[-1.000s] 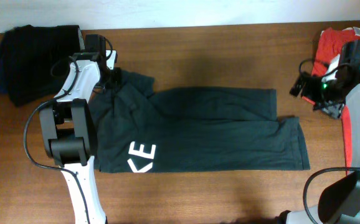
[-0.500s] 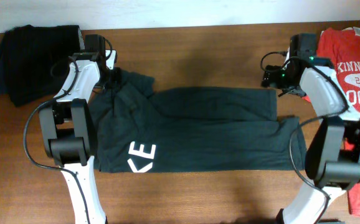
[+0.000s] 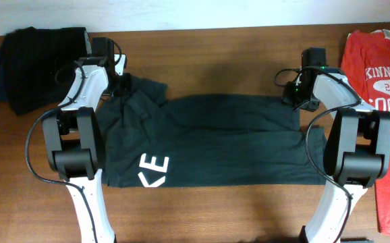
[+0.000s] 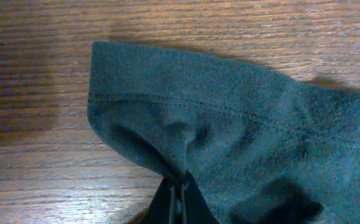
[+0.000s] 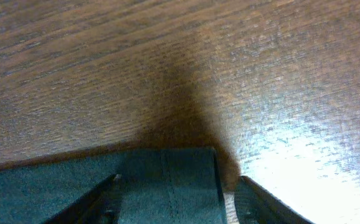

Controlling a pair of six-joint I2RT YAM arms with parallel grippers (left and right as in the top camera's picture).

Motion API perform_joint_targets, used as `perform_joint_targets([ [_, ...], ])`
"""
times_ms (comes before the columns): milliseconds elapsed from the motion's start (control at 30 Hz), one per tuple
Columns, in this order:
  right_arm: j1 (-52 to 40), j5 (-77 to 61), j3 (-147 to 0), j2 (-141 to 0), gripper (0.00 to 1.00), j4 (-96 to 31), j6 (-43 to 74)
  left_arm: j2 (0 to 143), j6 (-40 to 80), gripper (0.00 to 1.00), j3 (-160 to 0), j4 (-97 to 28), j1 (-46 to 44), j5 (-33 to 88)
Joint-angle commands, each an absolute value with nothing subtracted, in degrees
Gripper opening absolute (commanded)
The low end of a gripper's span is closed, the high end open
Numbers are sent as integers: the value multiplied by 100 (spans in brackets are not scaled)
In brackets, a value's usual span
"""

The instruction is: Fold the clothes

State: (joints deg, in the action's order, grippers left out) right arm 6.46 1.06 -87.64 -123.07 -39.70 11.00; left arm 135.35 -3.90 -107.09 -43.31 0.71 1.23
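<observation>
Wood-grain table point(image 3: 215, 54) fills the overhead view, with a green shirt point(image 3: 235, 142) spread flat across its middle, white lettering near the lower left edge; black clothes point(image 3: 36, 64) lie heaped at the far left corner and a red shirt point(image 3: 384, 81) lies along the right edge, both well apart from the work.

At the green shirt's upper left, the left gripper point(image 4: 181, 194) is clamped on a pinch of sleeve cloth, which puckers into soft folds just above the fingertips; at the upper right corner the right gripper point(image 5: 177, 202) stands spread, one finger on either side of the stitched hem, grasping nothing.

By its look the cloth is a thin, light knit; it is limp, drapes and bunches wherever pinched, and would probably sag or drag on the wood if lifted by one point alone. Corners and the double-stitched hems seem the firmest places to take hold, one in each gripper, so the edge stays taut; a shallow bite risks catching only the top layer.
</observation>
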Motion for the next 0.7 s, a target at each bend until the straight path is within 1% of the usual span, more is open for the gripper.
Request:
perform_joint_targets([
  [0,596,154,-8833,-12342,44,-3922,1142,13950,-440,1,-10602,-4311,126,64],
  [33,596,154,-8833,-12350,33,-3918,1144,13950,-438,1,-10602,-4311,126,64],
  [100,596,156,-8831,-12355,24,-3924,1144,13950,-440,2,-10602,-4311,126,64],
  [133,596,158,-8831,-12355,15,-3933,1144,13950,-440,2,-10602,-4311,126,64],
  [200,596,156,-8831,-12355,4,-3946,1144,13950,-440,2,-10602,-4311,126,64],
  [333,637,217,-8976,-12339,4,-4204,1142,13922,-440,0,-10637,-4377,126,198],
  [433,821,220,-9594,-12337,4,-4960,1400,13841,-440,0,-11096,-4932,126,781],
  [567,1098,-80,-10645,-12337,4,-6200,1549,13764,-438,0,-11959,-5981,126,1125],
  [667,1184,-346,-11115,-12337,4,-6928,1546,13644,-436,0,-12311,-6543,126,1140],
])
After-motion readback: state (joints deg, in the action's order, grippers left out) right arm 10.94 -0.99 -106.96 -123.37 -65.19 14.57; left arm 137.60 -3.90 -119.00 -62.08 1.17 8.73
